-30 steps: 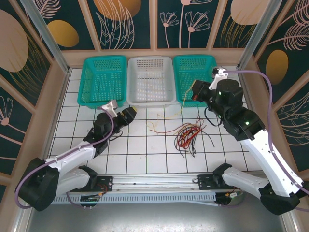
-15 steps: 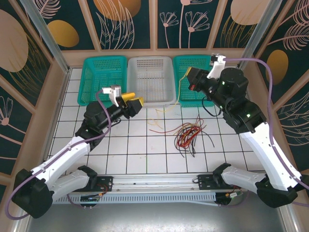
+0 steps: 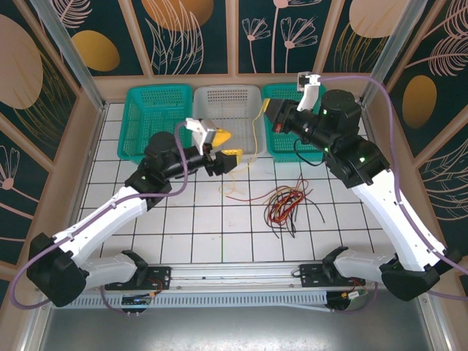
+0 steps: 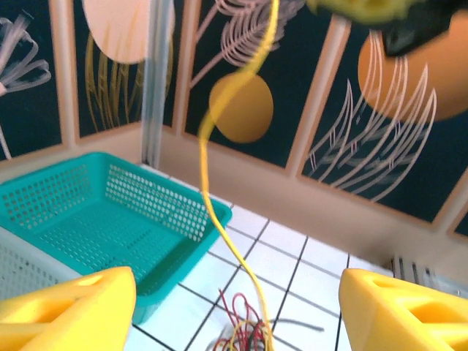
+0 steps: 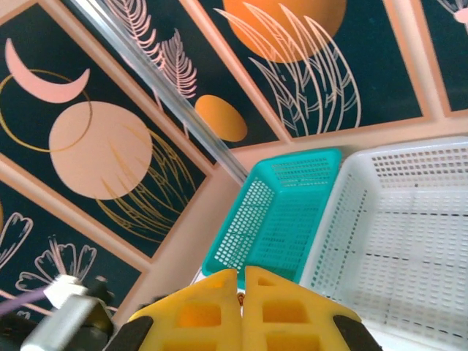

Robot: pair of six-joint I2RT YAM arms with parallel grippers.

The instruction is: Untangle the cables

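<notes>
Right gripper (image 5: 242,292) fingers press shut in its wrist view; overhead, yellow cable (image 3: 251,139) hangs from it, beside left gripper (image 3: 226,146), spread wide.

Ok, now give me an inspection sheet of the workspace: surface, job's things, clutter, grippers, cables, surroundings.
Surface: white gridded tile table.
Job's things: tangled pile of thin red, black and yellow wires on the tiles. One long yellow wire hangs above it.
Clutter: teal mesh basket, white mesh basket and second teal mesh basket along the far edge.
Grippers: left gripper open, its fingers either side of the long yellow wire. Right gripper shut, holding that wire's top end.
Cables: thick lilac arm cables run along both arms.
Surroundings: dark floral wall panels in wood-coloured frames.
</notes>
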